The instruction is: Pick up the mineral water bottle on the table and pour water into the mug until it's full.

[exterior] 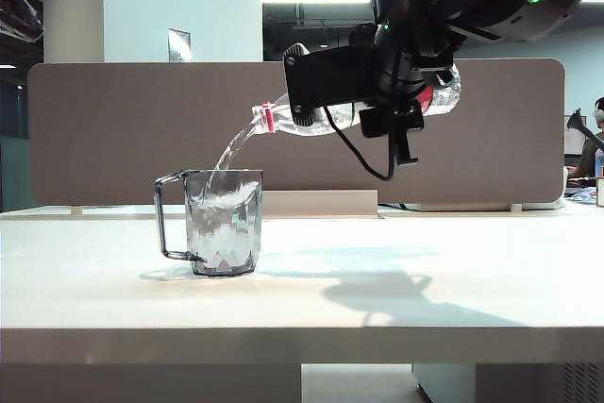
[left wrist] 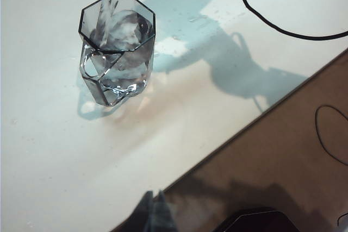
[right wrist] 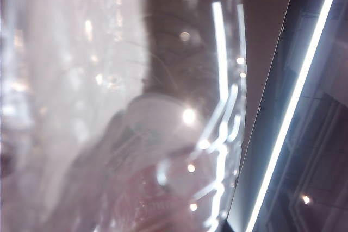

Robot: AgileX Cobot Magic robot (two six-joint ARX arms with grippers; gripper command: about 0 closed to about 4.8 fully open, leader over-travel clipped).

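Pouring is well under way: water streams from the mouth of the mineral water bottle [exterior: 302,120] into the mug [exterior: 224,224], which stands on the table [exterior: 425,299] with its handle turned away from the bottle. The mug looks roughly three-quarters full, though churning water and the smoky faceted walls make the level hard to read, so topping it up and righting the bottle are what I judge to be left.

Above and to one side of the mug, the right end effector [exterior: 392,92] is clamped on the bottle's body, holding it close to level with the neck dipped slightly so the mouth sits just over the mug's rim. In the right wrist view the clear bottle wall fills about the left two-thirds, pressed close to the camera.

A dark blurred shape at the edge of the left wrist view may be part of the left end effector, which is closed. That camera looks down on the mug from well away.
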